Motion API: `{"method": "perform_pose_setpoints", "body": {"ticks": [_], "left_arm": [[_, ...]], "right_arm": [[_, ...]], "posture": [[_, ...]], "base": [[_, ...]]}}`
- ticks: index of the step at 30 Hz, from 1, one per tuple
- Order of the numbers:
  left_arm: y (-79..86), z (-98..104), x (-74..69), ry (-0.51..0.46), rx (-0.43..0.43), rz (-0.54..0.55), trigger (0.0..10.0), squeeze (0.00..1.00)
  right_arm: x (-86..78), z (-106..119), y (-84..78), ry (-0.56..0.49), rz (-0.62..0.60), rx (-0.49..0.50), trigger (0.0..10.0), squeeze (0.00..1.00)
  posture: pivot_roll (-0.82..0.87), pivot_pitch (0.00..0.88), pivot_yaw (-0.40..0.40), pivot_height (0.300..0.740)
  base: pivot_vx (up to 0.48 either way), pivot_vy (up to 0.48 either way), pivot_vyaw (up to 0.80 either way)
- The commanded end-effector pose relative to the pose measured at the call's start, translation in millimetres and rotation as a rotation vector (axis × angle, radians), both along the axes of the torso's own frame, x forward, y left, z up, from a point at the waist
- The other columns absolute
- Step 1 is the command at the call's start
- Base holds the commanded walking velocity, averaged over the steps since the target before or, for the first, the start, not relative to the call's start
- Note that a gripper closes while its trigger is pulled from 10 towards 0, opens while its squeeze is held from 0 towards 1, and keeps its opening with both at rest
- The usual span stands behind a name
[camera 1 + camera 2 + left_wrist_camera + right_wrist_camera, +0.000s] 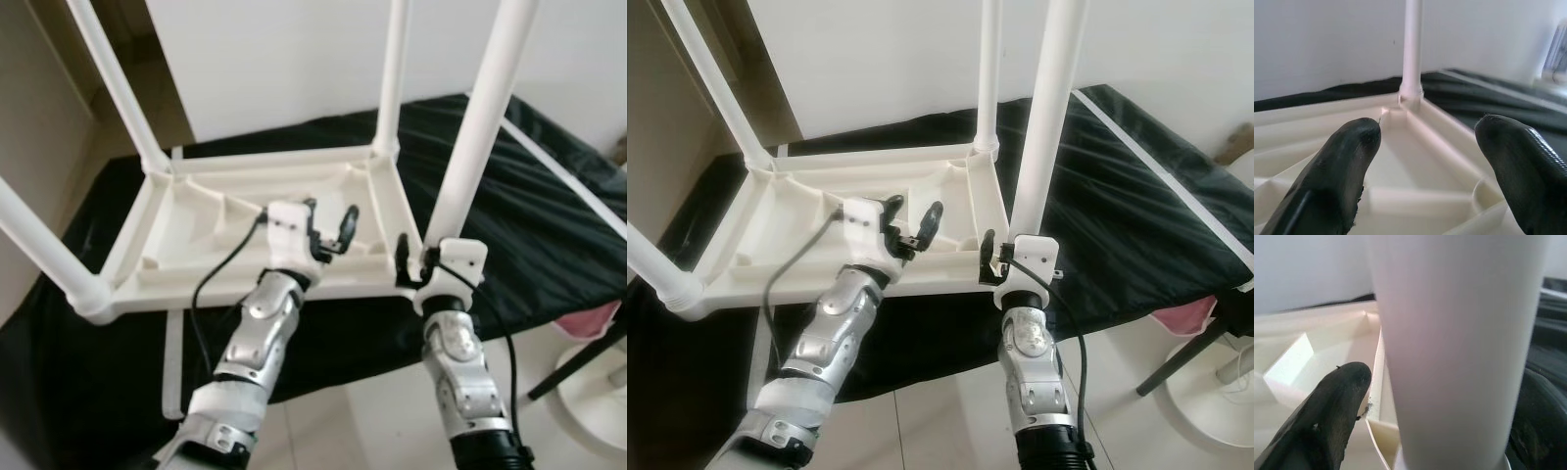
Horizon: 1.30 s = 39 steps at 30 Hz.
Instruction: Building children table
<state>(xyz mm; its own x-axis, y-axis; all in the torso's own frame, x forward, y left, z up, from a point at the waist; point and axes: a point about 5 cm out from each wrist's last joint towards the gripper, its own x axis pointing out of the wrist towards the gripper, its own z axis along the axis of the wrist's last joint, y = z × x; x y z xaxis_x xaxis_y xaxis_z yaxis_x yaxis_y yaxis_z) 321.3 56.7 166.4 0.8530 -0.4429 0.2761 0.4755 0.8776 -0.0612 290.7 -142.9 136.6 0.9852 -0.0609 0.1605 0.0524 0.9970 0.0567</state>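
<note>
White children table [186,257] upside down on black-covered bed [549,206], four legs up. Right gripper [415,266] jaws open around near-right table leg [473,137] at its base. Left gripper [331,231] jaws wide apart, empty, above table underside.

— How is the light?
— Soft, even daylight; the white wall [294,59] behind the table [265,230] is washed pale and hazy.
— Any blur?
— In the right wrist view the leg [1459,347] is close and out of focus; the black cloth [1498,98] is smeared.
</note>
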Motion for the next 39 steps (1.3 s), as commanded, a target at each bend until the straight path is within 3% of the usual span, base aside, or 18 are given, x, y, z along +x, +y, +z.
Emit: {"method": "perform_pose_setpoints", "body": {"ticks": [1,8,11,19,25,26,39], "left_arm": [[-9.3,0,-10.3,-0.063,0.088,-0.240,10.0,0.00],[-9.9,0,-28.8,-0.108,0.168,-0.345,10.0,0.00],[-11.2,-4,-45.8,-0.127,0.228,-0.440,10.0,0.00],[-8.2,-15,-59.1,-0.087,0.298,-0.504,10.0,0.00],[-9.3,-25,-66.2,-0.036,0.355,-0.564,10.0,0.00],[-9.5,-27,-67.4,-0.021,0.356,-0.581,10.0,0.00],[-7.4,-26,-68.7,-0.014,0.366,-0.604,10.0,0.00]], "right_arm": [[-0.9,-4,0.3,0.026,0.041,0.002,10.0,0.00],[0.3,0,-11.1,0.025,0.186,-0.080,10.0,0.00],[1.6,3,-19.4,0.019,0.285,-0.158,10.0,0.00],[6.9,6,-31.9,0.024,0.381,-0.256,10.0,0.00],[10.4,8,-32.9,0.040,0.459,-0.257,10.0,0.00],[9.7,7,-32.5,0.051,0.492,-0.252,0.0,0.00],[2.3,-1,-41.1,0.077,0.497,-0.231,0.0,0.00]], "posture": [[-0.05,0.046,0.027,0.740],[-0.04,0.060,0.012,0.740],[-0.02,0.058,0.006,0.740],[-0.01,0.050,0.000,0.740],[-0.01,0.042,0.000,0.740],[-0.01,0.041,0.000,0.740],[-0.02,0.030,0.011,0.740]], "base": [[0.000,0.000,0.00],[0.000,0.000,0.00],[0.000,0.000,0.00],[0.000,0.000,0.00],[0.000,0.000,0.00],[0.000,0.000,0.00],[0.000,0.000,0.00]]}}
